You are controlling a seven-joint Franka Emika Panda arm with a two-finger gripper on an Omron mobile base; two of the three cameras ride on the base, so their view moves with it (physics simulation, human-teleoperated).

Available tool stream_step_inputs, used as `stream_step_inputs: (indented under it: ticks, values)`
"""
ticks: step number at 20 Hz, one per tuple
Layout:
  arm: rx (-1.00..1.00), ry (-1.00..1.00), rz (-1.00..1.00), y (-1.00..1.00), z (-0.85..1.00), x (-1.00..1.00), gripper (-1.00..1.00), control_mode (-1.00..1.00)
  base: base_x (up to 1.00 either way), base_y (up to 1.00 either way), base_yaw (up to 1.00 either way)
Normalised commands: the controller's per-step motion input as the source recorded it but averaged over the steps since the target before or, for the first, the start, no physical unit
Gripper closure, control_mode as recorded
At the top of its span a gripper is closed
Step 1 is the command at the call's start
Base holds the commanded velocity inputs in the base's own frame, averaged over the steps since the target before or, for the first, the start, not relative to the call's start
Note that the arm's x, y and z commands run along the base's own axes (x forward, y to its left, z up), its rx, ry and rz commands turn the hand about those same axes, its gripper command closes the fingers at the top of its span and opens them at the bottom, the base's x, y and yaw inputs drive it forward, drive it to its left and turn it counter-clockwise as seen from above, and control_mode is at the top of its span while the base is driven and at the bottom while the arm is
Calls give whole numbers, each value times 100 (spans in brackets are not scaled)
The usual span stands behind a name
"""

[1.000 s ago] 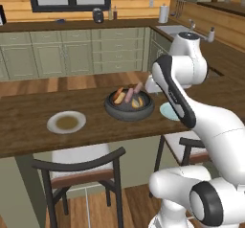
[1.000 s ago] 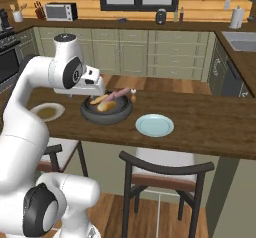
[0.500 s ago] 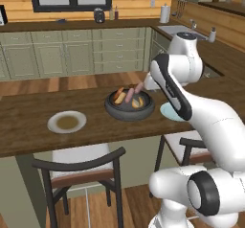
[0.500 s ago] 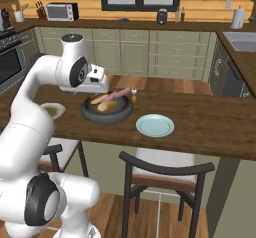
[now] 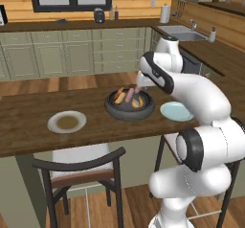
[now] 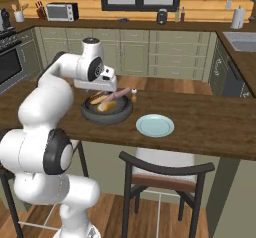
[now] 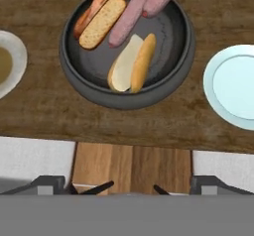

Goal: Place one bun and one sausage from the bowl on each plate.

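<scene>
Gripper [image 7: 129, 188] spread, empty, above the bowl [image 7: 74, 76]. Descend over the nearer bun [image 7: 132, 63]; pinch across its width.

no text, label, brand, number or sign can be read in any view.

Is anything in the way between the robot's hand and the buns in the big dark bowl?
Nothing visible blocks it. In the hand view the bowl lies open below the hand, with the split bun uncovered near the bowl's middle, the other bun and the sausages beside it. No lid or other thing lies over them.
</scene>
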Motion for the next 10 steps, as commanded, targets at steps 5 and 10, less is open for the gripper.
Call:
stream_step_inputs:
  ticks: [5,10]
  values:
    - [0,5,0,0,-36,54,-100,-100,0,0,0]
    - [0,5,0,0,-39,60,-100,-100,0,0,0]
